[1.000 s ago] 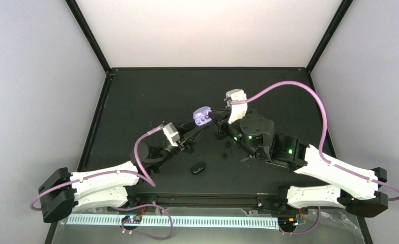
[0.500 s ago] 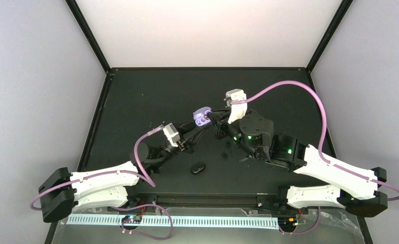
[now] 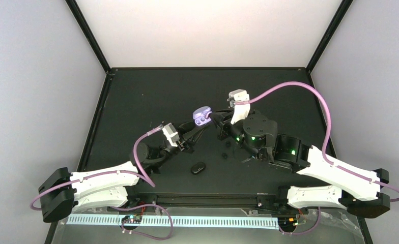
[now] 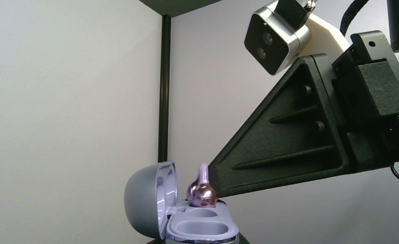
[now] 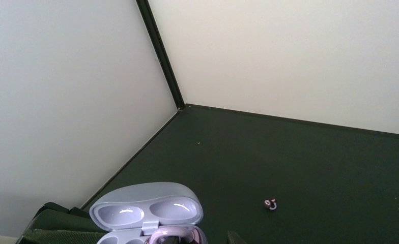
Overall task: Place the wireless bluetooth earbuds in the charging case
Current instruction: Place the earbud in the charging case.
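The lavender charging case is held up off the table with its lid open, and my left gripper is shut on its base from below. In the left wrist view a glossy pinkish-purple earbud stands in the far socket of the case, stem up; the near socket is empty. My right gripper is at the case, with one black finger right beside the earbud. Its other finger is hidden, so I cannot make out how the jaws stand. A second purple earbud lies on the table.
A shut black oval case lies on the dark mat near the front. Two small black earbuds lie just right of it, under the right arm. Black frame posts and pale walls close in the mat's far edge and sides.
The right arm has shifted slightly to the right, away from the case. The case and the left arm have hardly moved.
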